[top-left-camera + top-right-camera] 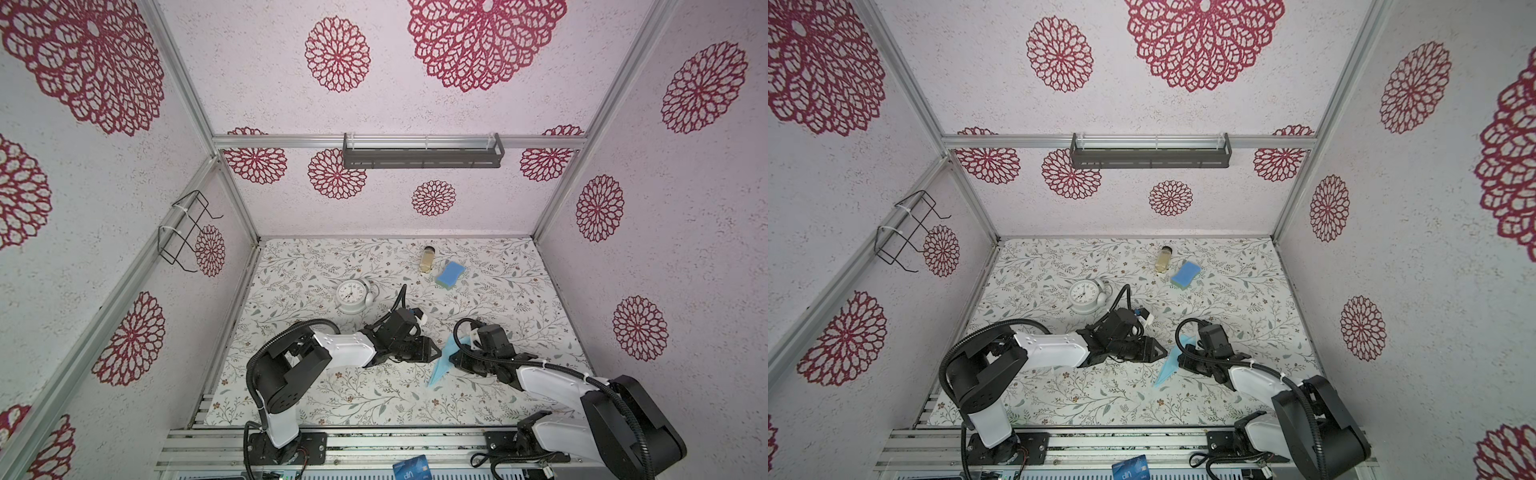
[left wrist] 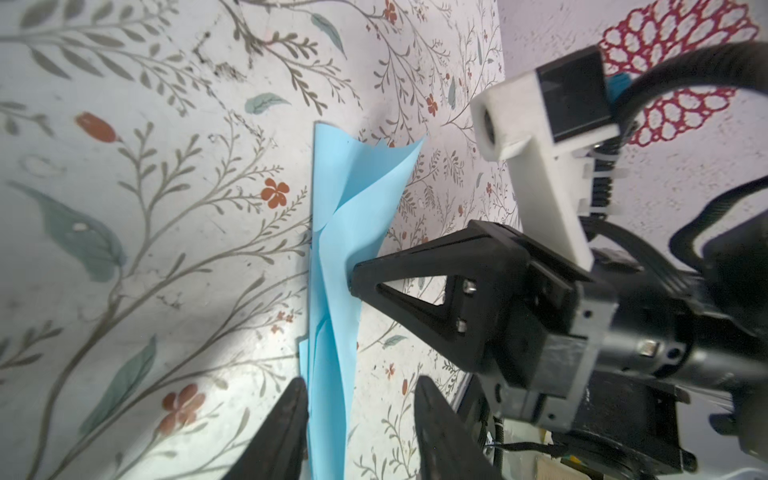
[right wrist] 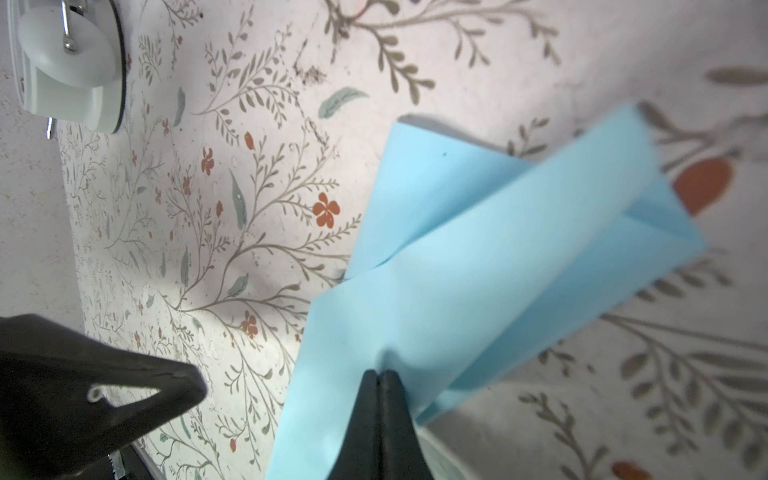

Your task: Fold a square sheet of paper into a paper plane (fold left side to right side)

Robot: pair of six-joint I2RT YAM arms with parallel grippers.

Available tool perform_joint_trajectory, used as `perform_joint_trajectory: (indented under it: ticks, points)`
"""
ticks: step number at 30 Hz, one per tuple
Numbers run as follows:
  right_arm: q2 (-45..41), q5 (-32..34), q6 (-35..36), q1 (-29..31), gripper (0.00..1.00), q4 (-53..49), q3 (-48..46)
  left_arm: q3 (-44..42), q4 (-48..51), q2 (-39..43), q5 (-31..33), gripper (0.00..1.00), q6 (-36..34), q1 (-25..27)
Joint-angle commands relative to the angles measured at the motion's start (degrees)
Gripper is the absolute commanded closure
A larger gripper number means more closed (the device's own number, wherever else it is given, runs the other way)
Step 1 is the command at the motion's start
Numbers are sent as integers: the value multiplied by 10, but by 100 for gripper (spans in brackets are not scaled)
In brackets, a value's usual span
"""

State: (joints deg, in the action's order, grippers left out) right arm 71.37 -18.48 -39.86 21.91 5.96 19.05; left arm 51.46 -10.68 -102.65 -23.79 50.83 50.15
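My right tool (image 3: 380,376) is pressed together. It pinches the paper plane (image 3: 457,291) by one long edge, about half way along. The paper is light blue and has folds in it. One wing curls up at the wide end.

My left tool (image 2: 360,384) is spread apart. The thin part of the plane runs through the gap, very close to one side of the tool. I cannot tell if that side touches the paper.

In both top views the paper plane (image 1: 441,368) is near the middle of the desk (image 1: 332,395), between my two tools. Its pointy nose aims at the near edge of the desk. Its wide end is partly hidden under my right arm. I cannot tell if the plane lies flat.

A white clock (image 1: 351,296) stands farther back, on the left. A blue sponge (image 1: 451,274) and a little bottle (image 1: 428,258) sit near the back, just beside each other. A dark blue card (image 1: 411,467) sticks up in front of the desk.
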Motion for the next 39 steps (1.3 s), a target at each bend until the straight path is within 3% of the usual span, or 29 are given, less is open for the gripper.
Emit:
perform_joint_trajectory:
  ticks: [1, 20, 39]
  points:
    - [0, -2, 14, -4, 100, 1, -6, -1, 42, 17, 12, 55, -25, 6]
    - [0, -3, 15, -5, 100, 1, -10, 60, 172, -17, 114, 55, -67, 85]
    - [-11, -16, 10, -6, 100, 6, -13, 106, 256, -62, 173, 64, -80, 107]
